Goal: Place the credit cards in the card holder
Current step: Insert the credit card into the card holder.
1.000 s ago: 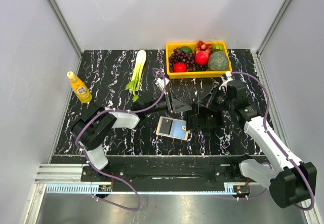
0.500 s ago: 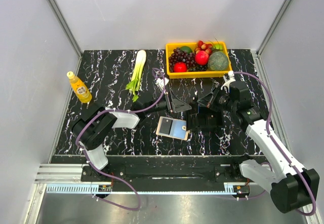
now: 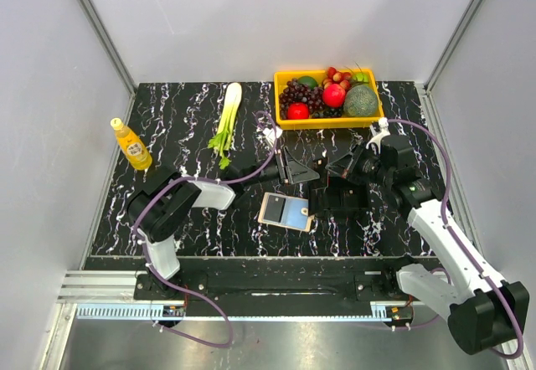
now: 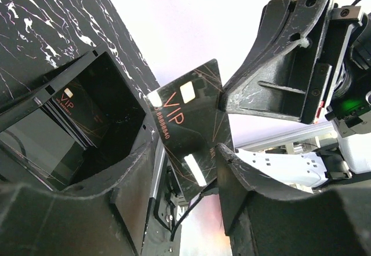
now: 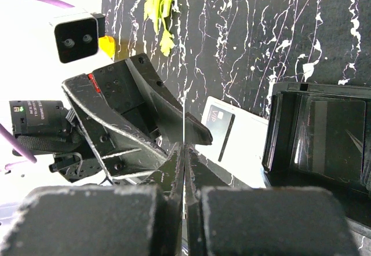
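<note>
Fingers of the right claw (image 5: 184, 147) are pressed together on a black card (image 4: 188, 123), which that claw's own camera catches only edge-on, as a thin pale line. The left wrist camera shows the card's face instead, with VIP lettering and a row of digits, and the right claw pinching its upper corner. The card's lower part sits in the gap of the left claw (image 4: 185, 154), whose jaws stand apart on either side of it. Whether they press on its edges I cannot tell.

Just beside the left claw is a black box (image 4: 113, 88) with a second card (image 4: 72, 108), also marked VIP, standing inside. The card holder (image 3: 285, 211) is hidden from the left wrist camera. From above it lies open on the table (image 3: 184, 119), just left of the box and on the near side of the two claws, showing a dark grey panel and a light blue one. The right wrist camera adds a dark rectangle marked VIP on it.

The left arm (image 3: 197, 196) is folded at the elbow near its base and reaches right across the table. The right arm (image 3: 435, 228) stretches up and left from its base. The claws meet over the middle, between the holder and a yellow basket (image 3: 280, 94) of fruit.
</note>
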`<state>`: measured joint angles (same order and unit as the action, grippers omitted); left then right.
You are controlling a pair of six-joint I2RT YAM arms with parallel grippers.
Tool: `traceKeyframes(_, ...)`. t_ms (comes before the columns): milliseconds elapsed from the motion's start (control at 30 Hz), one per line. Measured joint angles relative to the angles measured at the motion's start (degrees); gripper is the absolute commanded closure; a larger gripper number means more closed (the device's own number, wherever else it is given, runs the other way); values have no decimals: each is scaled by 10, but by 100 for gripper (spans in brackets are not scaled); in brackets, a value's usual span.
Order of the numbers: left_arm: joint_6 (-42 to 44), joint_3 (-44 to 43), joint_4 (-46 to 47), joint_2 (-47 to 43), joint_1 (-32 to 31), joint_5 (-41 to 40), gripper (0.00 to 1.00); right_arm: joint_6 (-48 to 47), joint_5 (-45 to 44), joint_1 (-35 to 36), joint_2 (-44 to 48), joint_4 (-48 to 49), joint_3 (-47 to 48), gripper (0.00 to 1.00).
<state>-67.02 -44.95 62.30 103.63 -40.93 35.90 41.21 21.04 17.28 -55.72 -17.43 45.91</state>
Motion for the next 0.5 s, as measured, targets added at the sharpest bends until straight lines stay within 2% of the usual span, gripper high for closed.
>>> traceKeyframes(100,-8,0,9,4,0,2,62,2,4,0,3,4,-1,100)
traceKeyframes(300,-21,0,27,8,2,8,90,4,9,0,5,14,-2,100)
traceKeyframes(367,-24,0,32,10,5,13,97,2,6,-1,6,13,-2,100)
traceKeyframes(400,-26,0,38,10,5,15,100,0,3,-2,6,13,-3,100)
traceKeyframes(500,-32,0,53,10,6,22,100,-2,-6,-6,5,13,-8,100)
